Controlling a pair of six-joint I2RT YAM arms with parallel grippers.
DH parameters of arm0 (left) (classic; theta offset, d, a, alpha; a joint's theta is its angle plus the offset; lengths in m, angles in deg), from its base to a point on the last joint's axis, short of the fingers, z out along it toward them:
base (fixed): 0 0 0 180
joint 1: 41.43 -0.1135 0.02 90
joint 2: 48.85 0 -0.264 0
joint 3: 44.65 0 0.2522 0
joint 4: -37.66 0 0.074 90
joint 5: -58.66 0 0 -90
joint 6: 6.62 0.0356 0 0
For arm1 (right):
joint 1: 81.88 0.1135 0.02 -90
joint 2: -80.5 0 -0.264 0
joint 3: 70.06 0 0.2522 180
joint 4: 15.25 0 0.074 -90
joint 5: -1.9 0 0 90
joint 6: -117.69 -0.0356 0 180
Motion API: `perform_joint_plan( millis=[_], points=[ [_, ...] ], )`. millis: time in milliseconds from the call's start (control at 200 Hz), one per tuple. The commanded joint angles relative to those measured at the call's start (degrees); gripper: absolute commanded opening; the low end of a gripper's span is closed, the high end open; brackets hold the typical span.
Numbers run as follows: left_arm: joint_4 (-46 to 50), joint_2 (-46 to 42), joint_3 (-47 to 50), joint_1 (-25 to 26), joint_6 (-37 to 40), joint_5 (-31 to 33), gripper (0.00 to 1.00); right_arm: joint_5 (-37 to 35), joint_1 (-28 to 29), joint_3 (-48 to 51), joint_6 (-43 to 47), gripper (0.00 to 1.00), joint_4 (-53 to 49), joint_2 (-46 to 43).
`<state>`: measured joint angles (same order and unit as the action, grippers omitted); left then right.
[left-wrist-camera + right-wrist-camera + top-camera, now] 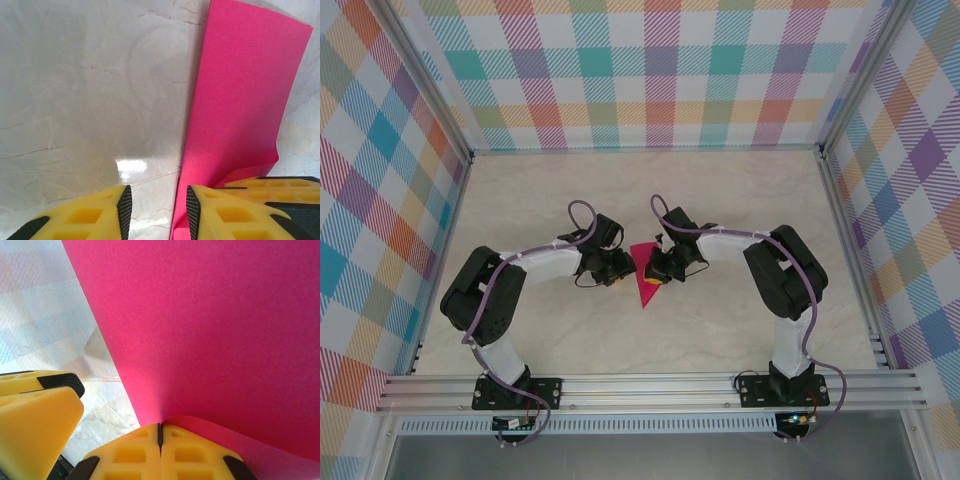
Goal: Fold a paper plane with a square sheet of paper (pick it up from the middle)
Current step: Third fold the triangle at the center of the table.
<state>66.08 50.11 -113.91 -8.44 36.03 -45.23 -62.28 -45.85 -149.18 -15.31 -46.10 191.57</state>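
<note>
Marble tabletop (75, 100): right hand (160, 429) seemingly pinches the pink paper (210, 330); left hand (156, 200) part-open beside it.

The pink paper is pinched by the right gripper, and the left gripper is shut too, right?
No. The left gripper is open: the left wrist view shows its jaws apart. The right gripper does pinch the pink paper.

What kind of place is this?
Probably a robot test booth: a black-and-white left robot arm and right robot arm bolted to a silver metal rail, a pale marble-look tabletop, and colourful checked walls.
</note>
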Motion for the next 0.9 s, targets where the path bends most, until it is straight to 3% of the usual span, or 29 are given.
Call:
perform_joint_plan(
  millis=[0, 405, 755, 900],
  points=[
    [-0.32, -2.14, 0.66, 0.33, -0.39, -0.35, 0.36, 0.28, 0.28, -0.91, 0.99, 0.02, 0.68, 1.53],
    [0.8, -3.6, 1.17, 0.32, -0.11, 0.83, 0.36, -0.77, 0.33, -0.77, 1.0, 0.04, 0.03, 2.31],
    [4.06, -5.61, 2.07, -0.12, -1.74, 5.19, 0.36, -1.56, 0.32, -0.21, 1.26, 0.34, -1.01, 2.23],
    [3.47, -5.7, 2.58, -0.3, -2.25, 4.68, 0.36, -1.57, 0.27, 0.02, 1.34, 0.39, -0.89, 2.14]
  ],
)
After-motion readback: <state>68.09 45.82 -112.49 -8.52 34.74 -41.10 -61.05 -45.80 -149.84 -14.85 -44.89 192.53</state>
